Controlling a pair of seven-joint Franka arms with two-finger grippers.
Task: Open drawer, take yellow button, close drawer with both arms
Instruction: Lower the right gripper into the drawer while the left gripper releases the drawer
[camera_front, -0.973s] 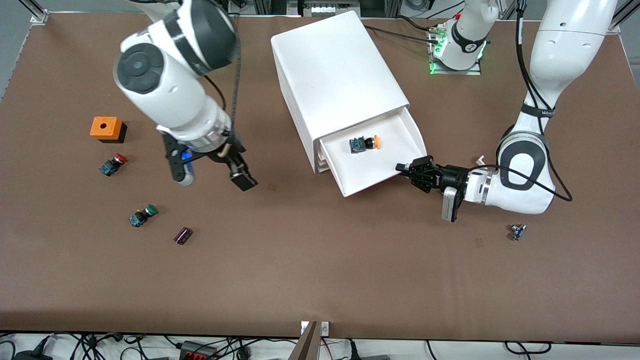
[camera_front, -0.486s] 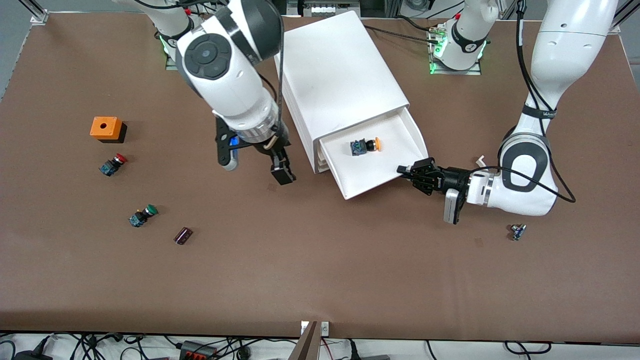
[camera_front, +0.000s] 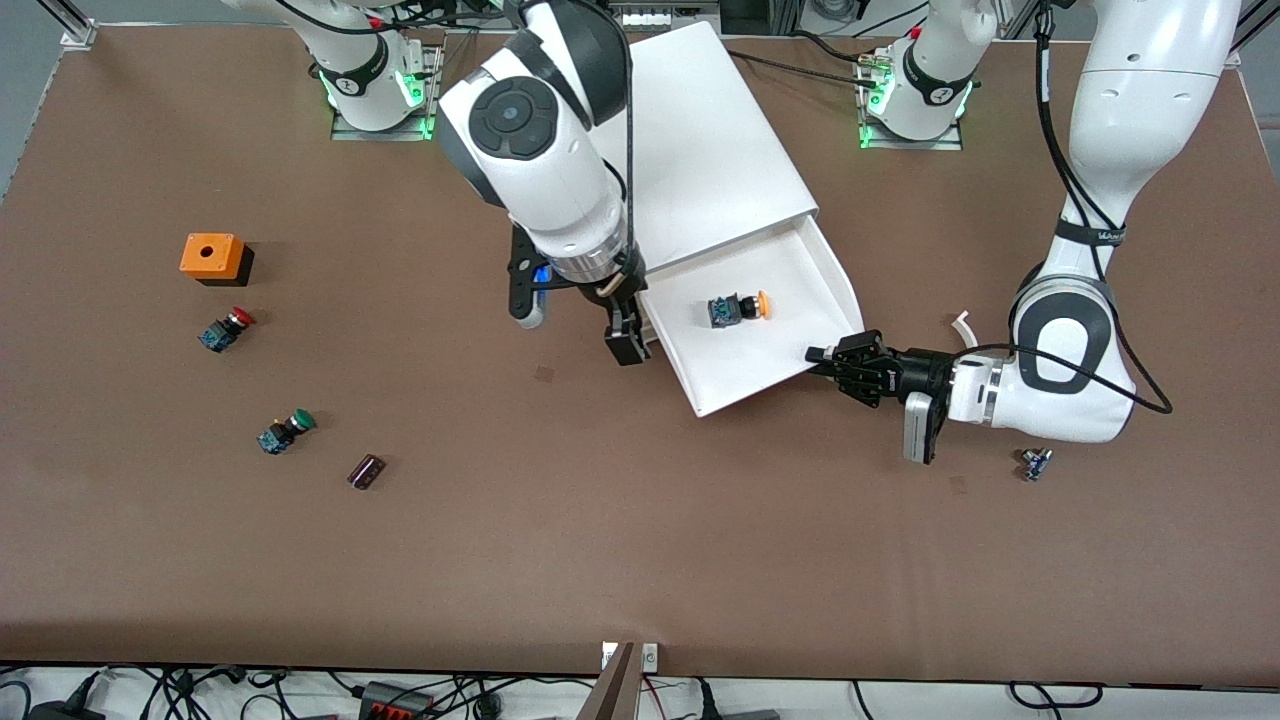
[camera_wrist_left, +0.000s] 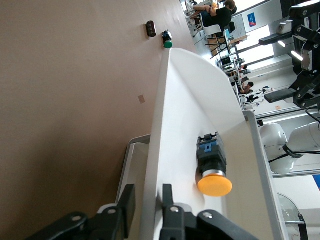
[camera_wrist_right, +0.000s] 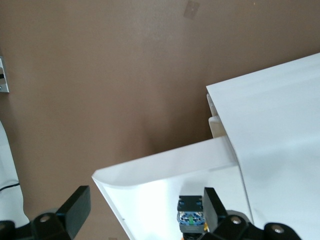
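The drawer (camera_front: 765, 385) stands pulled out of the white cabinet (camera_front: 690, 150), and its lip (camera_wrist_left: 155, 150) runs between my left gripper's fingers. The orange-capped button (camera_front: 738, 307) lies on its side on the drawer floor, untouched. My left gripper (camera_front: 817, 356) is at the drawer's front corner toward the left arm's end. In the left wrist view the left gripper (camera_wrist_left: 147, 192) straddles the lip loosely, open, with the button (camera_wrist_left: 212, 165) just inside. My right gripper (camera_front: 577, 330) hangs wide open over the drawer's other side wall. In its wrist view the right gripper (camera_wrist_right: 145, 205) has one finger beside the button (camera_wrist_right: 191, 215).
Toward the right arm's end lie an orange box (camera_front: 212, 257), a red-capped button (camera_front: 225, 330), a green-capped button (camera_front: 285, 431) and a small dark part (camera_front: 366, 471). A small blue part (camera_front: 1036, 464) lies near the left arm's elbow.
The right arm has swung from over the bare table across to the drawer's side. The left gripper drew the drawer farther out, and its fingers have eased off the lip.
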